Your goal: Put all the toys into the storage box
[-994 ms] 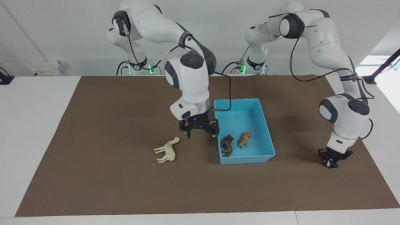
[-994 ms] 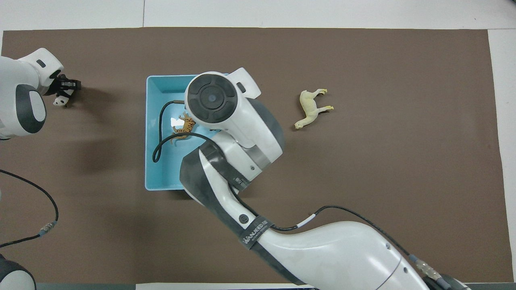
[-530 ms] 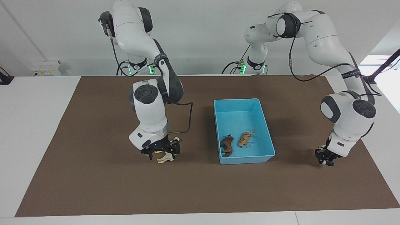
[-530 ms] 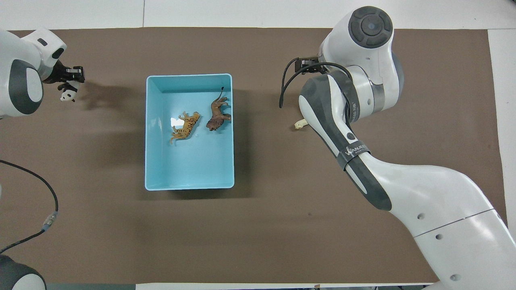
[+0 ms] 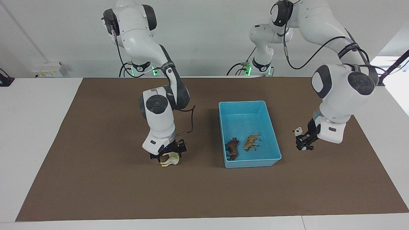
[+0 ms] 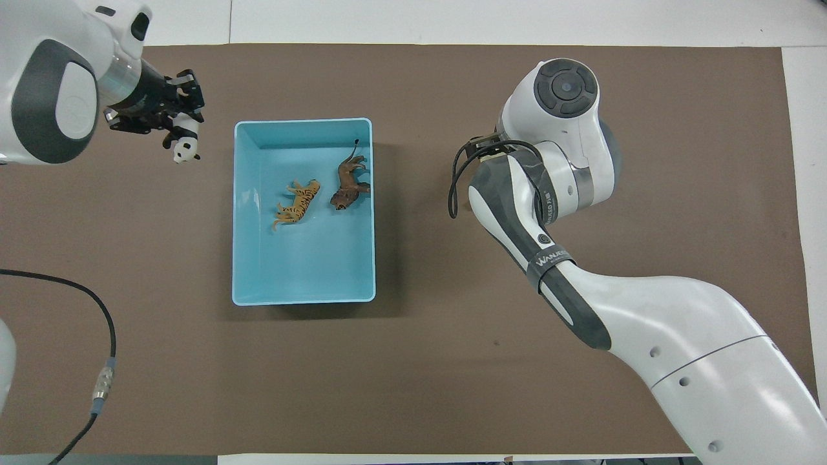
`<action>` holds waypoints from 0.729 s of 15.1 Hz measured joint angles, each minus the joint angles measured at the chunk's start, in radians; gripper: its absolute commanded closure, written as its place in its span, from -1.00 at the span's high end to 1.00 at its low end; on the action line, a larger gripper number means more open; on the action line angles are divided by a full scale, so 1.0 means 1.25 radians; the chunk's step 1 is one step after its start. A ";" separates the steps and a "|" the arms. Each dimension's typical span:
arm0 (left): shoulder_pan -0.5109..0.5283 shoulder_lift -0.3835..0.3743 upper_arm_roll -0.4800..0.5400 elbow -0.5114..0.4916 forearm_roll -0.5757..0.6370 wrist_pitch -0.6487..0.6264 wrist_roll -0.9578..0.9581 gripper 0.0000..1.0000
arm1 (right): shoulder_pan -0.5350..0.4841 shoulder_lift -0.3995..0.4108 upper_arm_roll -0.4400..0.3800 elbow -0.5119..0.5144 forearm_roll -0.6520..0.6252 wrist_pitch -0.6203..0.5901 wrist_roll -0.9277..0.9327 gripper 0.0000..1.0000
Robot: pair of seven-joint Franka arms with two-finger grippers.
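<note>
1. Blue box (image 5: 250, 163) on my worktop (image 5: 96, 191) contains lion (image 5: 232, 148) and leopard (image 5: 251, 142).
2. Left end effector (image 5: 304, 140) holds panda (image 5: 298, 131) aloft beside box.
3. Right end effector (image 5: 168, 152) spread wide over horse (image 5: 169, 159), toward the right arm's end.

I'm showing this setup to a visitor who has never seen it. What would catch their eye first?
Probably the light blue storage box mid-table, with the lion and the orange spotted cat lying in it side by side. Next, the left pincer holding the panda up in the air over the mat toward the left arm's end of the table. Last, the right pincer, open and low around the cream horse on the mat.
</note>
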 measured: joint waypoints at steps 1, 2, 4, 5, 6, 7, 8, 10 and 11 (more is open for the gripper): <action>-0.035 -0.015 -0.001 -0.027 -0.001 0.000 -0.046 -0.30 | 0.001 -0.005 0.001 -0.012 0.000 0.006 0.000 1.00; -0.068 -0.026 -0.001 -0.061 -0.001 0.003 -0.084 -0.17 | 0.001 -0.011 0.003 -0.032 0.000 0.027 -0.001 1.00; -0.123 -0.048 -0.001 -0.143 -0.001 0.033 -0.123 0.67 | 0.002 -0.023 0.006 -0.096 0.000 0.101 -0.005 1.00; -0.145 -0.063 -0.001 -0.193 -0.001 0.059 -0.133 1.00 | 0.003 -0.028 0.007 -0.132 0.000 0.139 -0.015 1.00; -0.158 -0.076 -0.001 -0.236 -0.001 0.081 -0.137 1.00 | 0.004 -0.031 0.007 -0.156 0.000 0.162 -0.022 0.84; -0.163 -0.088 -0.001 -0.267 -0.001 0.094 -0.138 1.00 | 0.005 -0.035 0.007 -0.171 0.000 0.174 -0.024 0.18; -0.163 -0.099 0.002 -0.283 -0.001 0.099 -0.138 1.00 | 0.006 -0.038 0.007 -0.179 0.000 0.178 -0.025 -0.99; -0.157 -0.120 0.015 -0.289 -0.001 0.099 -0.137 1.00 | 0.008 -0.046 0.007 -0.187 0.000 0.177 -0.024 -1.00; -0.150 -0.132 0.018 -0.289 -0.001 0.096 -0.137 1.00 | 0.013 -0.049 0.008 -0.187 0.000 0.175 -0.022 -1.00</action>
